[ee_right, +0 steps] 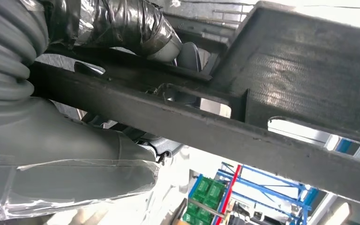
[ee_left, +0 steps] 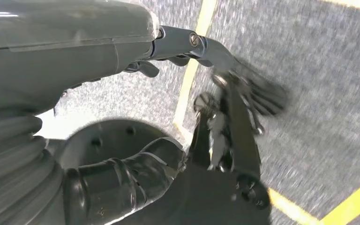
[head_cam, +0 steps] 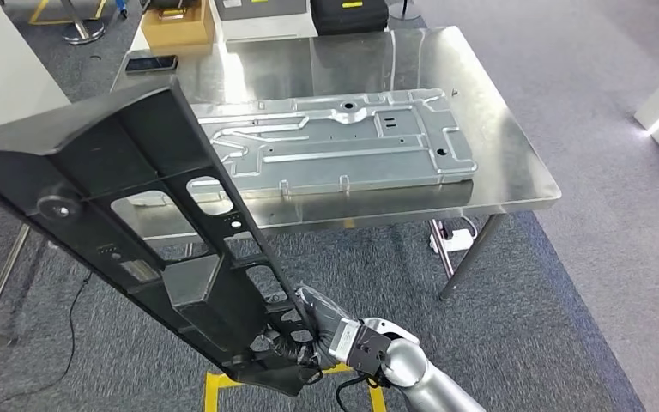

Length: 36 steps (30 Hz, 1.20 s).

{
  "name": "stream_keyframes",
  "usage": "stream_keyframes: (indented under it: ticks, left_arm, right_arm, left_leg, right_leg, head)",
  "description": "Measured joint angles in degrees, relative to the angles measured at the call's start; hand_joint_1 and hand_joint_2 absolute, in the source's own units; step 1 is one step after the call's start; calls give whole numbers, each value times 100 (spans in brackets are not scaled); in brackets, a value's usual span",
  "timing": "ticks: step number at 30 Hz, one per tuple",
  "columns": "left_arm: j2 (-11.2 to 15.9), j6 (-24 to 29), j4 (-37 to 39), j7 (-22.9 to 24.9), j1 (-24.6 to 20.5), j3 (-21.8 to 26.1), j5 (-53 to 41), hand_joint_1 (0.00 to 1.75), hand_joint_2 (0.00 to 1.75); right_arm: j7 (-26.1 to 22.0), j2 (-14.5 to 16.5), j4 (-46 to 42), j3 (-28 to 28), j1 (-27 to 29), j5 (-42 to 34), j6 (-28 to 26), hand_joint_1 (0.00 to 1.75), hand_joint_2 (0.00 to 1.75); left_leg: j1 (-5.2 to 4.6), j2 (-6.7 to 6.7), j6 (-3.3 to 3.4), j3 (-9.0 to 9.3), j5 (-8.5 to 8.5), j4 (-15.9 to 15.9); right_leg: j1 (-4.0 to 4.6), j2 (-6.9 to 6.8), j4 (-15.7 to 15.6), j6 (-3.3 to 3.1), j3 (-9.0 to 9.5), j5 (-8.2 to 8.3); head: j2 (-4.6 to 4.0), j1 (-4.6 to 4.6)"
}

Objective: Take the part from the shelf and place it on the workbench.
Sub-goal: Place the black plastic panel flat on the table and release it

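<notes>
The part (head_cam: pixel 150 215) is a long black plastic frame with ribs and cut-outs, slanting from the lower middle up to the left in the head view. My right hand (head_cam: pixel 307 333) grips its lower end, the fingers (ee_right: pixel 122 23) wrapped over a rib of the part (ee_right: pixel 286 70) and the thumb (ee_right: pixel 65 178) on the other side. The steel workbench (head_cam: pixel 502 112) stands ahead, beyond the part's upper end. My left hand (ee_left: pixel 98 61) hangs over the carpet with its fingers apart and nothing in it.
A large stamped metal panel (head_cam: pixel 343 142) covers much of the workbench. A phone (head_cam: pixel 150 63), a cardboard box (head_cam: pixel 176 26) and a black case (head_cam: pixel 349 15) sit at the bench's far edge. A power strip (head_cam: pixel 455 239) lies under the bench, and yellow floor tape (head_cam: pixel 223 386) lies by my feet.
</notes>
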Motion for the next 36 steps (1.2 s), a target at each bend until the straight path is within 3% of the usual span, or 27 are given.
stream_keyframes:
  ticks: [1, 2, 5, 7, 8, 11, 12, 13, 14, 16, 18, 21, 22, 24, 26, 28, 29, 30, 32, 33, 34, 36]
  left_arm:
    - [11, 4, 1, 1, 14, 27, 15, 0, 175]
    - [21, 7, 1, 1, 12, 52, 27, 0, 175]
    - [50, 3, -2, 0, -9, 135, 70, 0, 175]
    - [71, 2, -8, 1, -5, 177, 85, 0, 175]
    - [81, 3, -10, 1, -4, 192, 89, 0, 175]
    - [106, 6, -13, -1, -7, 246, 101, 0, 175]
    - [109, 6, -13, -1, -7, 263, 110, 0, 175]
    - [110, 7, -13, -1, -4, 277, 121, 0, 175]
    - [110, 7, -13, -1, 1, 292, 134, 0, 175]
    - [109, 11, -13, -1, 7, 321, 164, 0, 175]
    - [110, 19, -13, -3, -2, 356, 190, 0, 175]
    - [126, 42, -15, -9, -29, 414, 202, 0, 175]
    - [133, 56, -15, -9, -29, 427, 207, 0, 175]
    - [146, 96, -15, -8, -31, 442, 229, 0, 175]
    - [152, 131, -15, -3, -35, 464, 252, 0, 175]
    - [170, 171, -15, 11, -32, 497, 263, 0, 175]
    - [183, 194, -15, 27, -27, 512, 265, 0, 175]
    - [195, 216, -15, 45, -21, 527, 265, 0, 175]
    - [217, 256, -15, 87, 0, 545, 250, 0, 175]
    - [227, 275, -15, 107, 4, 550, 231, 0, 175]
    - [235, 291, -15, 129, 4, 552, 208, 0, 175]
    - [246, 304, -15, 165, -10, 553, 160, 0, 175]
  right_arm:
    - [-2, -8, -6, 3, -1, -10, 7, 175, 175]
    - [-4, -18, -18, 7, -1, -20, 10, 175, 175]
    - [-8, -52, -72, 25, -5, -53, 13, 175, 175]
    - [-10, -67, -114, 36, -13, -67, 15, 175, 175]
    - [-10, -71, -128, 39, -20, -70, 16, 175, 175]
    - [-11, -98, -140, 45, -18, -78, 15, 175, 175]
    - [-11, -112, -140, 46, -6, -83, 15, 175, 175]
    - [-10, -126, -140, 48, 3, -87, 15, 175, 175]
    - [-10, -137, -140, 51, 8, -92, 16, 175, 175]
    - [-11, -158, -155, 59, 10, -103, 16, 175, 175]
    - [-13, -180, -175, 72, 9, -115, 16, 175, 175]
    - [-17, -205, -211, 84, 7, -126, 17, 175, 175]
    - [-20, -210, -224, 87, 5, -132, 18, 175, 175]
    - [-25, -211, -246, 93, -2, -157, 21, 175, 175]
    - [-28, -214, -260, 100, -3, -185, 26, 175, 175]
    - [-24, -217, -267, 110, 5, -210, 28, 175, 175]
    - [-20, -217, -268, 116, 9, -226, 30, 175, 175]
    - [-13, -218, -270, 120, 12, -241, 31, 175, 175]
    - [24, -219, -274, 127, 14, -279, 28, 175, 175]
    - [58, -219, -275, 129, 11, -302, 24, 175, 175]
    - [105, -220, -274, 131, 11, -326, 17, 175, 175]
    - [207, -223, -274, 132, 2, -376, 0, 175, 175]
  left_leg:
    - [-5, 15, 1, 123, 187, -346]
    - [-17, 30, 29, 216, 249, -580]
    - [-52, 19, 173, 333, 80, -755]
    - [-56, -2, 256, 445, 9, -790]
    - [-59, -8, 288, 509, -24, -802]
    - [-87, -19, 355, 667, -154, -813]
    - [-100, -30, 366, 733, -210, -813]
    - [-112, -41, 369, 810, -269, -814]
    - [-123, -51, 365, 900, -332, -815]
    - [-139, -60, 349, 1081, -467, -819]
    - [-147, -80, 302, 1183, -580, -845]
    - [-156, -85, 207, 1269, -580, -799]
    - [-156, -77, 181, 1264, -550, -694]
    - [-139, -53, 121, 1015, -595, -213]
    - [-111, -35, 52, 552, -854, 446]
    - [-85, -27, 16, 195, -1126, 743]
    - [-77, -26, 15, 130, -1112, 660]
    - [-73, -23, 20, 144, -936, 408]
    - [-81, -17, 49, 261, -337, -289]
    - [-93, -14, 75, 303, -134, -539]
    - [-106, -13, 111, 326, -4, -667]
    - [-114, -17, 187, 354, 33, -702]
  right_leg:
    - [5, 8, 7, 39, 49, -62]
    - [11, 10, 7, 79, 74, -112]
    - [20, -1, 56, 178, 141, -162]
    - [2, -4, 318, 216, 62, -167]
    - [-5, -3, 564, 229, -69, -205]
    - [6, 0, 1587, 244, -840, -562]
    - [11, 1, 1784, 235, -1074, -643]
    - [22, 2, 1771, 212, -1197, -613]
    - [38, 2, 1580, 178, -1227, -460]
    - [101, 12, 862, 70, -1097, 161]
    - [165, 38, 375, -20, -978, 539]
    - [159, 66, 229, -99, -854, 573]
    - [141, 68, 192, -128, -791, 570]
    - [114, 58, 151, -180, -657, 514]
    - [109, 45, 139, -204, -565, 427]
    - [104, 48, 142, -201, -457, 333]
    - [101, 57, 148, -193, -393, 286]
    - [97, 66, 156, -182, -321, 235]
    - [100, 79, 178, -144, -198, 133]
    - [107, 82, 190, -115, -165, 84]
    - [113, 87, 200, -79, -151, 43]
    - [122, 94, 199, -4, -136, -19]
  head:
    - [0, 0]
    - [0, 1]
    - [0, -1]
    - [0, 3]
    - [0, 5]
    - [0, 9]
    - [0, 9]
    - [0, 9]
    - [0, 9]
    - [0, 8]
    - [0, 13]
    - [0, 27]
    - [0, 27]
    - [0, 26]
    - [0, 23]
    - [0, 23]
    - [0, 24]
    - [0, 23]
    - [0, 23]
    - [0, 22]
    - [0, 23]
    - [0, 23]
